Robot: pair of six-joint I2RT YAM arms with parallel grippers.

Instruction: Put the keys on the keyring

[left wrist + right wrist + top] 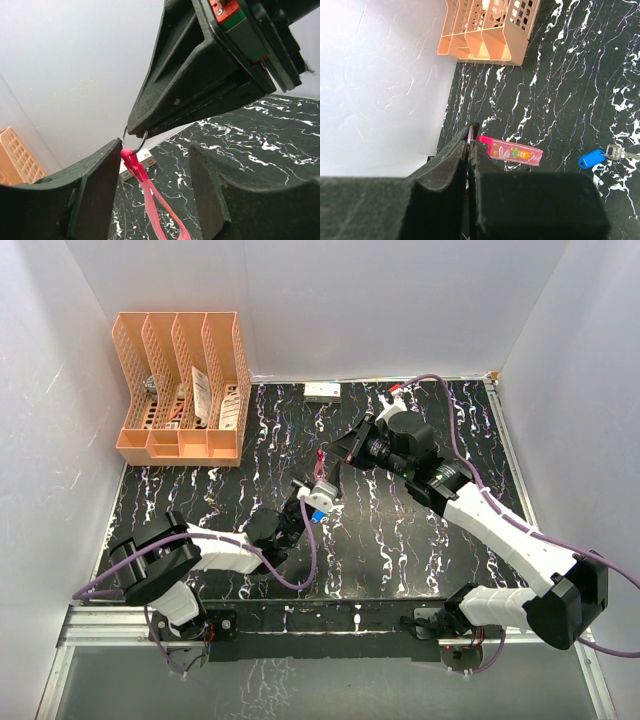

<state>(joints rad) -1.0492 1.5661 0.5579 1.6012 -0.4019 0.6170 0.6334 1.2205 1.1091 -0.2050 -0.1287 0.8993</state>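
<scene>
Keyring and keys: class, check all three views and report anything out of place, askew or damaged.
Nothing looks damaged or spilled. The keyring is pinched in the shut right gripper, its strap dangling. The blue key and silver key lie loose on the table, not yet on it.

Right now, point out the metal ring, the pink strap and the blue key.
metal ring (143, 143), left wrist view, its lower right arc.
pink strap (512, 151), right wrist view, its printed middle.
blue key (591, 158), right wrist view, its blue head.
</scene>
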